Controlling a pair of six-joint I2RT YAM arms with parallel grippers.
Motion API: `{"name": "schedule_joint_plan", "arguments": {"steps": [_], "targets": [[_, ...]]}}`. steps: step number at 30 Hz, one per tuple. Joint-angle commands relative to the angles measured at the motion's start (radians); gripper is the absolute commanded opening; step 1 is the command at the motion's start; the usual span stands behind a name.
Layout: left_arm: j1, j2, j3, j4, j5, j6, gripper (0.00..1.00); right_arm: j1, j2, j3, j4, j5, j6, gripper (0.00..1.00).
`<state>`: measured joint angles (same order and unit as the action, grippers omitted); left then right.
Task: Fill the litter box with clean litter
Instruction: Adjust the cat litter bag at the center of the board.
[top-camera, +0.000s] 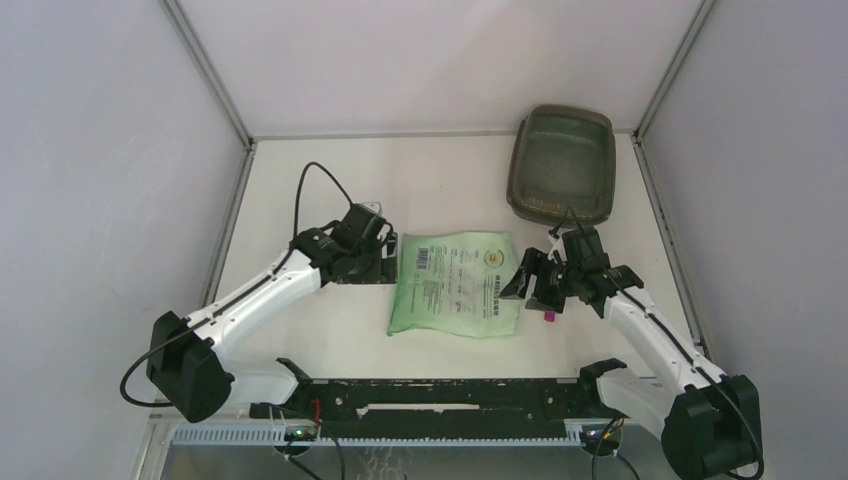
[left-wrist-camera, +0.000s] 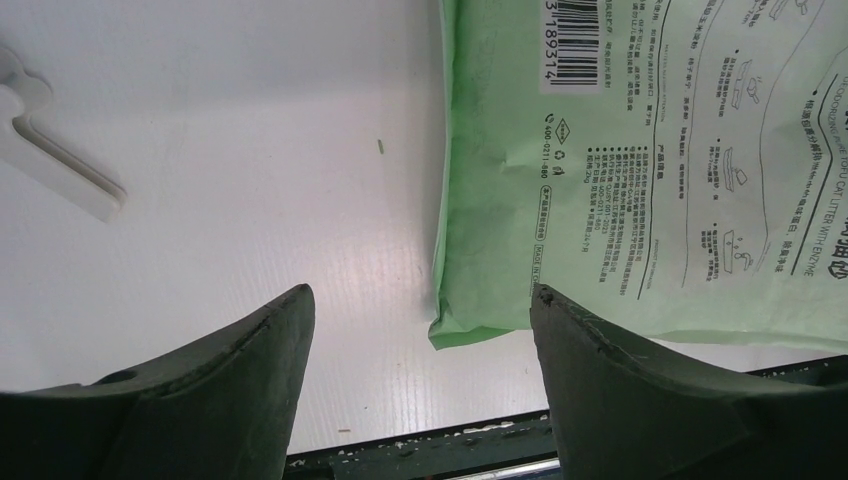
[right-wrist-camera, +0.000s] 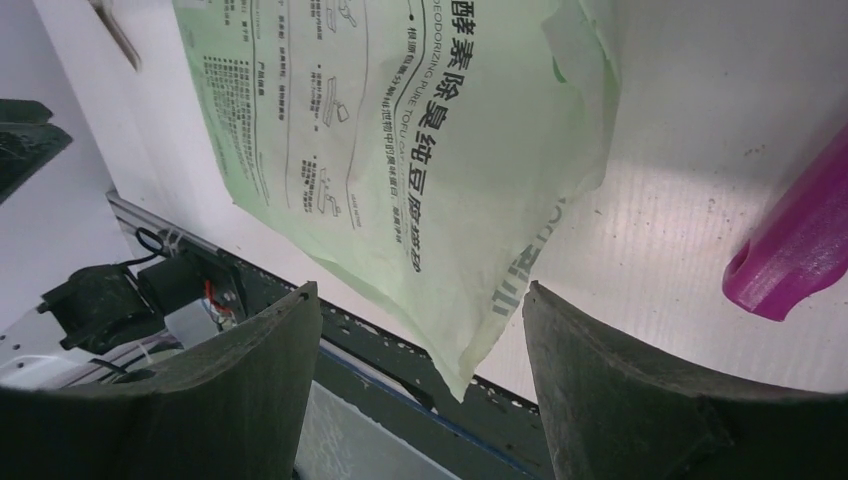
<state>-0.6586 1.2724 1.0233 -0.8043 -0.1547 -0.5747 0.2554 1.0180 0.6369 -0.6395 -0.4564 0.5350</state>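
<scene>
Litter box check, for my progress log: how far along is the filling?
Done: unclear. The litter box shows a greenish-grey floor, but the overhead view is too small to tell whether it is filled. In hand: nothing. The left tool and right tool stand open either side of the green bag, which lies flat on the table. Left: if short, lift the bag and pour.

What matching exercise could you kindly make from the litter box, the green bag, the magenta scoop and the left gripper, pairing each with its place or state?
Things:
1. litter box
2. green bag
3. magenta scoop
4. left gripper

Places or states:
A. open, at the bag's barcode end
B. lying flat in the middle of the table, print side up
C. at the far right corner of the table
D. on the table, just right of the bag

Pairs: 1-C; 2-B; 3-D; 4-A.
</scene>
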Motion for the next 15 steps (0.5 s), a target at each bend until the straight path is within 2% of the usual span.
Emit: {"name": "schedule_joint_plan", "arguments": {"steps": [1,15], "targets": [[0.004,0.006,0.065,0.002,-0.006,0.026,0.83,-0.008,-0.029,-0.035,0.113,-0.031,0.078,0.80],[0.007,0.003,0.043,0.022,0.004,0.025,0.85,-0.008,-0.026,-0.168,0.289,-0.089,0.204,0.80]]}}
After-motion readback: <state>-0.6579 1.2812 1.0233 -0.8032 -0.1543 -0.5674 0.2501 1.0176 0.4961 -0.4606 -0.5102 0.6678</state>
